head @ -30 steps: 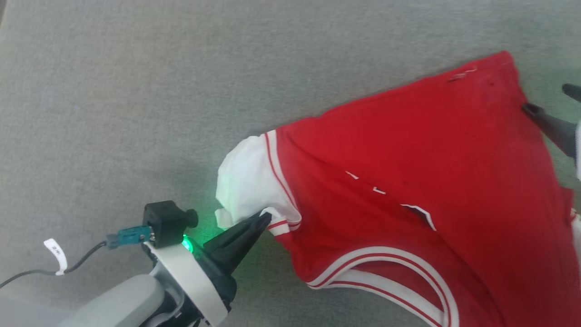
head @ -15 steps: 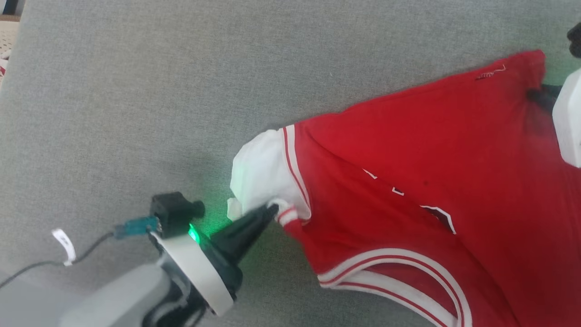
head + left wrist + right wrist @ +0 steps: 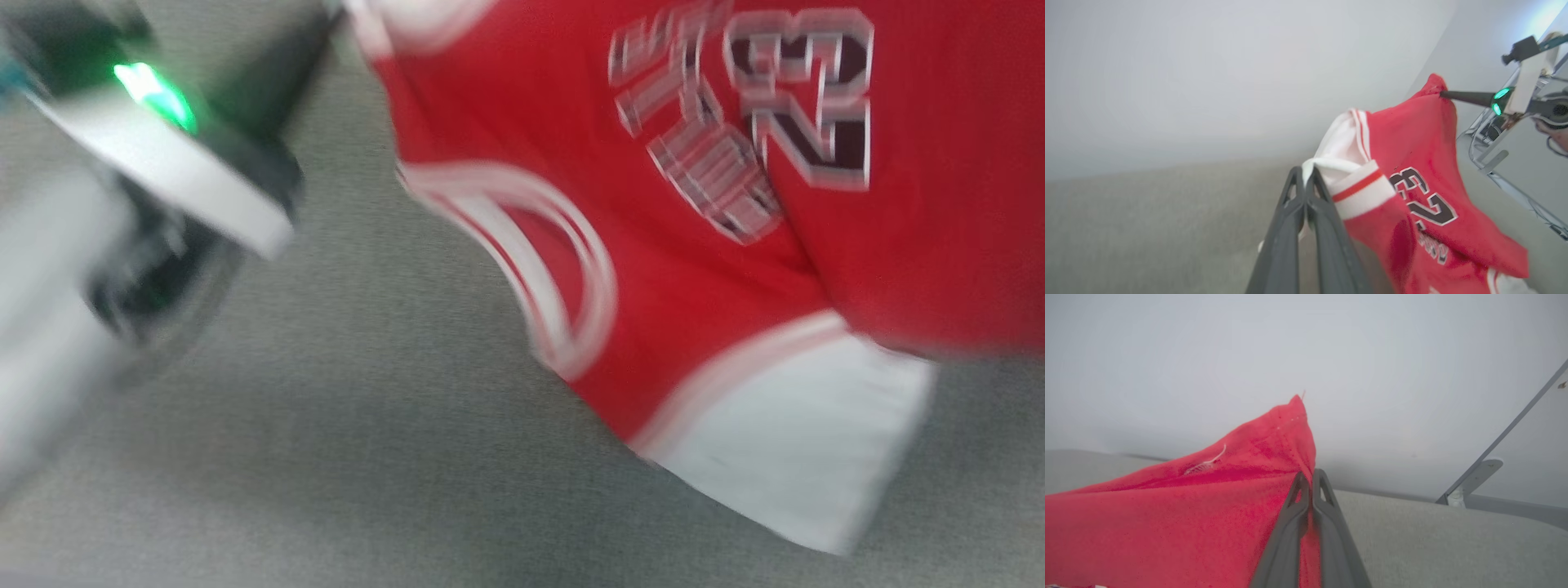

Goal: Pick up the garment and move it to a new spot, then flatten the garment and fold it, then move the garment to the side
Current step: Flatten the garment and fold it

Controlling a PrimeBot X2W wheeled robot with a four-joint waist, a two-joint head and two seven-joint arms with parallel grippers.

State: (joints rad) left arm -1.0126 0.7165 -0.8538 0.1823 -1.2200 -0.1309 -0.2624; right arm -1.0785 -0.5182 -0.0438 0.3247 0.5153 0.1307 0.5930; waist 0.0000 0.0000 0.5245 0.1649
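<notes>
The garment [image 3: 694,269], a red jersey with white sleeves and a dark 23 outlined in white, hangs stretched between both grippers above the grey surface. The head view is blurred by motion. My left gripper [image 3: 1304,173] is shut on the white sleeve beside the striped trim of the garment [image 3: 1412,143]; it appears in the head view at the top left as dark fingers [image 3: 310,41]. My right gripper [image 3: 1308,475] is shut on a red hem corner of the garment [image 3: 1188,514]. The left wrist view shows the right gripper [image 3: 1443,94] pinching that raised corner.
A grey fabric surface [image 3: 367,457] lies under the hanging jersey. A metal frame with a bracket [image 3: 1474,477] stands at the surface's edge, seen as frame [image 3: 1494,159] from the left wrist. A pale wall is behind.
My right gripper has shut on the hem corner. Both arms have raised the garment off the surface, so the 23 now faces the head camera, which has itself moved.
</notes>
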